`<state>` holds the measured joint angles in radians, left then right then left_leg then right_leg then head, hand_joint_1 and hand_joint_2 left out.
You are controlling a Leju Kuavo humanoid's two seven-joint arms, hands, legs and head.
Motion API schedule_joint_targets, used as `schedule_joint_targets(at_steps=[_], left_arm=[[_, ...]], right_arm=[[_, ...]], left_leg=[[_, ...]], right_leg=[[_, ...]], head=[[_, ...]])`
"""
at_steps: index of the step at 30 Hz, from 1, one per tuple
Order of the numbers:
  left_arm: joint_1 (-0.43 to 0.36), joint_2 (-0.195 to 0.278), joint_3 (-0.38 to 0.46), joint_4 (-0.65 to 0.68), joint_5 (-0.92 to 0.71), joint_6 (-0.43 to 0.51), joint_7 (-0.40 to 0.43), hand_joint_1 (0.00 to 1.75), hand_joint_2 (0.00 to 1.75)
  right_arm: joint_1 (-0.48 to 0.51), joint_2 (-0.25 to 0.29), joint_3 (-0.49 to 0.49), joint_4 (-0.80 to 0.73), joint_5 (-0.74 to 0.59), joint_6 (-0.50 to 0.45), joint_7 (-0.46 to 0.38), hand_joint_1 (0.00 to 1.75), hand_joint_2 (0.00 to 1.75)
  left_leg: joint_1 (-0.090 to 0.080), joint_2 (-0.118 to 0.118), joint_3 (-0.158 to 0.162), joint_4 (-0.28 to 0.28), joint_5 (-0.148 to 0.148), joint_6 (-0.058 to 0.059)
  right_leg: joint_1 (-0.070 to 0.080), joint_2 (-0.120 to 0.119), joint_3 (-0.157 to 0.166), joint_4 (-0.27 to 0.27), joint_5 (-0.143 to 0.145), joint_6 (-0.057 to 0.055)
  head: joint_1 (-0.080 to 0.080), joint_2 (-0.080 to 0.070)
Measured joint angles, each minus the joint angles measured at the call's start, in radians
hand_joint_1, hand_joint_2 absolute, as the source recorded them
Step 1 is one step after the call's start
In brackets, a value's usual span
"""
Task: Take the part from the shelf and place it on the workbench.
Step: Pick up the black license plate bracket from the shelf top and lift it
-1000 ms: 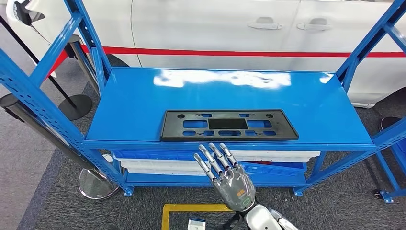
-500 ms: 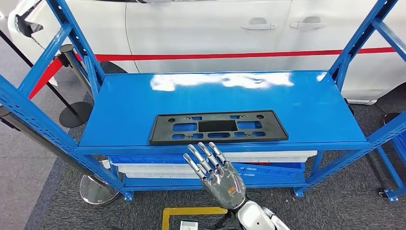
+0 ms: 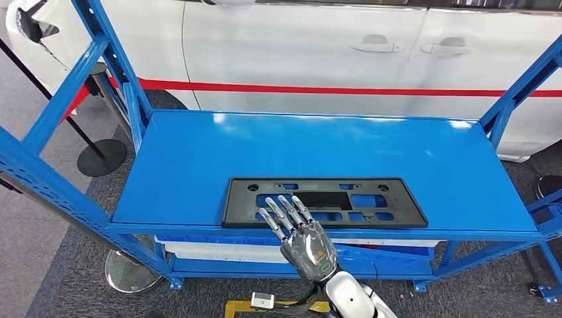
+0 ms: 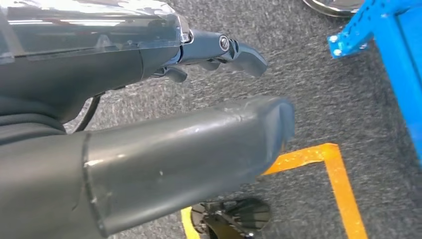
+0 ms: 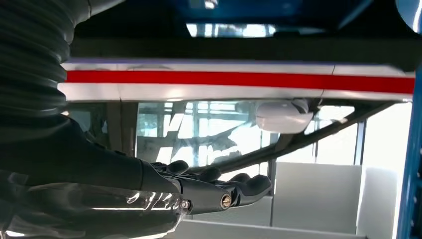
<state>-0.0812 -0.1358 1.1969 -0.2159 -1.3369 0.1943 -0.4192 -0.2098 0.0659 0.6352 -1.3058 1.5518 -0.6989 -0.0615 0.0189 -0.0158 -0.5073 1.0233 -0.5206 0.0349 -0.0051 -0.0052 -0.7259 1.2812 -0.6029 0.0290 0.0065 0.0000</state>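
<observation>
The part (image 3: 371, 199) is a flat black rectangular plate with several cut-outs, lying along the front edge of the blue shelf top (image 3: 265, 146). My right hand (image 3: 301, 235) reaches up from below with its fingers straight and spread. Its fingertips (image 3: 281, 209) overlap the left-centre of the part's front edge, and nothing is held. In the right wrist view the right hand (image 5: 199, 191) shows dark, outstretched fingers against the car's side. My left hand (image 4: 149, 74) hangs over the grey carpet and holds nothing.
A white car (image 3: 298, 46) behind a red barrier belt stands close behind the shelf. Blue uprights (image 3: 59, 112) frame both ends. White and blue trays (image 3: 219, 252) sit on the lower level. Stanchion bases (image 3: 129, 271) stand at the left. Yellow floor tape (image 4: 338, 169) marks the carpet.
The camera has shifted, so the whole scene sits differently. My right hand has moved forward: its fingertips were short of the shelf's front edge and now lie over the part's front edge.
</observation>
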Motion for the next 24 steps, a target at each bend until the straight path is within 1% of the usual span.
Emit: schedule_joint_targets(at_steps=[1,2,3,4,5,6,7,8,9,10,11,12,13,14,15,16,17,18,19,20,21,22,23,24], left_arm=[[0.0,0.0,0.0,0.0,-0.001,-0.001,0.0,0.0,0.0],[0.001,-0.001,0.0,0.0,-0.002,-0.003,0.0,0.0,0.0],[0.001,-0.004,-0.001,0.001,0.0,-0.004,0.0,0.0,0.0],[0.0,-0.006,-0.002,0.002,0.002,-0.005,0.0,0.0,0.0],[-0.001,-0.008,-0.003,0.003,0.004,-0.006,0.0,0.0,0.0],[-0.003,-0.01,-0.005,0.004,0.006,-0.007,0.0,0.0,0.0],[-0.004,-0.009,-0.007,0.004,0.006,-0.008,0.0,0.0,0.0],[-0.005,-0.009,-0.01,0.004,0.005,-0.006,0.0,0.0,0.0],[-0.008,-0.008,-0.013,0.004,0.003,-0.001,0.001,0.0,0.0],[-0.012,-0.008,-0.016,0.004,0.0,0.005,0.004,0.0,0.0],[-0.016,-0.008,-0.019,0.004,-0.002,0.011,0.008,0.0,0.0],[-0.02,-0.009,-0.022,0.004,-0.004,0.016,0.012,0.0,0.0],[-0.022,-0.009,-0.023,0.005,-0.004,0.019,0.015,0.0,0.0],[-0.022,-0.009,-0.024,0.005,-0.004,0.02,0.017,0.0,0.0],[-0.022,-0.009,-0.025,0.005,-0.004,0.021,0.018,0.0,0.0],[-0.022,-0.009,-0.025,0.005,-0.004,0.022,0.018,0.0,0.0],[-0.022,-0.008,-0.026,0.005,-0.005,0.022,0.018,0.0,0.0],[-0.022,-0.008,-0.027,0.005,-0.005,0.023,0.018,0.0,0.0],[-0.024,-0.007,-0.027,0.005,-0.006,0.024,0.017,0.0,0.0],[-0.026,-0.007,-0.028,0.004,-0.007,0.024,0.017,0.0,0.0],[-0.027,-0.007,-0.029,0.004,-0.006,0.025,0.017,0.0,0.0],[-0.029,-0.007,-0.03,0.004,-0.005,0.024,0.016,0.0,0.0],[-0.029,-0.007,-0.031,0.004,-0.003,0.022,0.013,0.0,0.0],[-0.029,-0.008,-0.031,0.004,0.0,0.019,0.01,0.0,0.0]], right_arm=[[-0.001,0.003,-0.002,0.02,0.002,0.0,0.002,0.0,1.75],[-0.004,0.006,-0.004,0.04,0.002,0.0,0.008,0.0,1.75],[-0.007,0.008,-0.005,0.061,0.002,0.0,0.018,0.0,1.75],[-0.012,0.01,-0.006,0.081,0.001,0.0,0.03,0.0,1.75],[-0.017,0.012,-0.005,0.1,-0.001,0.0,0.041,0.0,1.75],[-0.02,0.014,-0.002,0.118,-0.002,0.0,0.048,0.0,1.75],[-0.022,0.02,0.002,0.133,-0.002,0.0,0.05,0.0,1.75],[-0.022,0.026,0.008,0.149,-0.002,0.0,0.05,0.0,1.75],[-0.022,0.034,0.014,0.165,-0.002,-0.001,0.05,0.0,1.75],[-0.024,0.042,0.019,0.183,-0.002,-0.002,0.05,0.0,1.75],[-0.025,0.048,0.023,0.201,-0.002,-0.002,0.05,0.0,1.75],[-0.027,0.052,0.025,0.216,-0.002,-0.002,0.05,0.0,1.75],[-0.028,0.056,0.027,0.228,-0.002,-0.002,0.05,0.0,1.75],[-0.029,0.059,0.028,0.239,-0.002,-0.002,0.051,0.0,1.75],[-0.032,0.06,0.028,0.247,-0.002,-0.003,0.051,0.38,1.75],[-0.036,0.062,0.028,0.256,-0.002,-0.003,0.051,0.82,1.75],[-0.043,0.063,0.028,0.265,-0.002,-0.004,0.052,1.25,1.75],[-0.051,0.065,0.028,0.278,-0.003,-0.003,0.053,1.69,1.75],[-0.061,0.066,0.027,0.297,-0.006,-0.003,0.055,1.75,1.75],[-0.074,0.068,0.025,0.32,-0.014,-0.002,0.054,1.75,1.75],[-0.087,0.07,0.023,0.343,-0.027,-0.001,0.05,1.75,1.75],[-0.099,0.072,0.021,0.364,-0.043,0.001,0.044,1.75,1.75],[-0.111,0.073,0.017,0.38,-0.061,0.003,0.035,1.75,1.75],[-0.12,0.073,0.013,0.392,-0.079,0.005,0.025,1.75,1.75]], left_leg=[[-0.001,-0.002,0.019,-0.001,-0.013,-0.001],[-0.003,-0.003,0.037,-0.004,-0.027,-0.001],[-0.005,-0.005,0.055,-0.005,-0.04,-0.003],[-0.007,-0.006,0.07,-0.008,-0.052,-0.007],[-0.007,-0.008,0.084,-0.015,-0.06,-0.012],[-0.009,-0.008,0.095,-0.015,-0.059,-0.019],[-0.009,-0.008,0.101,-0.014,-0.055,-0.026],[-0.008,-0.005,0.102,-0.001,-0.05,-0.03],[-0.007,-0.002,0.091,0.026,-0.049,-0.035],[-0.006,0.0,0.071,0.065,-0.062,-0.039],[-0.005,0.002,0.039,0.116,-0.088,-0.043],[-0.005,0.003,0.0,0.17,-0.121,-0.047],[-0.004,0.004,-0.037,0.215,-0.15,-0.051],[-0.004,0.004,-0.063,0.238,-0.162,-0.054],[-0.004,0.005,-0.075,0.23,-0.15,-0.056],[-0.004,0.007,-0.068,0.188,-0.119,-0.056],[-0.004,0.009,-0.047,0.121,-0.076,-0.052],[-0.006,0.011,-0.029,0.065,-0.046,-0.045],[-0.009,0.012,-0.018,0.026,-0.036,-0.038],[-0.012,0.012,-0.016,0.008,-0.036,-0.028],[-0.015,0.011,-0.024,0.012,-0.045,-0.02],[-0.015,0.01,-0.027,0.011,-0.047,-0.013],[-0.013,0.011,-0.028,0.003,-0.027,-0.005],[-0.009,0.013,-0.029,-0.004,-0.006,0.002]], right_leg=[[0.003,0.001,-0.003,-0.042,0.03,-0.007],[0.008,0.001,0.002,-0.103,0.085,-0.019],[0.015,0.005,0.009,-0.163,0.15,-0.033],[0.021,0.008,0.016,-0.208,0.201,-0.045],[0.026,0.01,0.022,-0.234,0.235,-0.055],[0.029,0.012,0.028,-0.244,0.242,-0.06],[0.029,0.011,0.039,-0.25,0.236,-0.064],[0.028,0.012,0.051,-0.261,0.233,-0.068],[0.026,0.012,0.063,-0.271,0.23,-0.073],[0.023,0.013,0.073,-0.279,0.227,-0.077],[0.022,0.013,0.08,-0.284,0.223,-0.08],[0.021,0.013,0.083,-0.285,0.218,-0.083],[0.021,0.014,0.085,-0.285,0.214,-0.084],[0.021,0.014,0.087,-0.284,0.212,-0.083],[0.021,0.015,0.088,-0.283,0.21,-0.082],[0.021,0.015,0.087,-0.281,0.21,-0.08],[0.022,0.015,0.086,-0.277,0.21,-0.077],[0.022,0.014,0.086,-0.273,0.212,-0.073],[0.023,0.015,0.084,-0.269,0.212,-0.067],[0.023,0.016,0.082,-0.266,0.21,-0.06],[0.022,0.017,0.08,-0.265,0.209,-0.052],[0.021,0.018,0.078,-0.266,0.207,-0.045],[0.021,0.018,0.075,-0.264,0.206,-0.039],[0.02,0.017,0.071,-0.253,0.196,-0.034]], head=[[0.0,0.0],[0.001,0.0],[0.0,0.0],[0.0,0.0],[0.0,0.0],[0.0,0.0],[0.001,0.0],[0.001,0.0],[0.0,0.0],[-0.001,0.0],[-0.002,0.0],[-0.003,0.0],[-0.003,0.0],[-0.003,0.0],[-0.004,0.0],[-0.004,0.0],[-0.004,0.0],[-0.004,0.0],[-0.005,0.0],[-0.007,0.0],[-0.008,0.0],[-0.01,0.0],[-0.011,0.0],[-0.01,0.0]])
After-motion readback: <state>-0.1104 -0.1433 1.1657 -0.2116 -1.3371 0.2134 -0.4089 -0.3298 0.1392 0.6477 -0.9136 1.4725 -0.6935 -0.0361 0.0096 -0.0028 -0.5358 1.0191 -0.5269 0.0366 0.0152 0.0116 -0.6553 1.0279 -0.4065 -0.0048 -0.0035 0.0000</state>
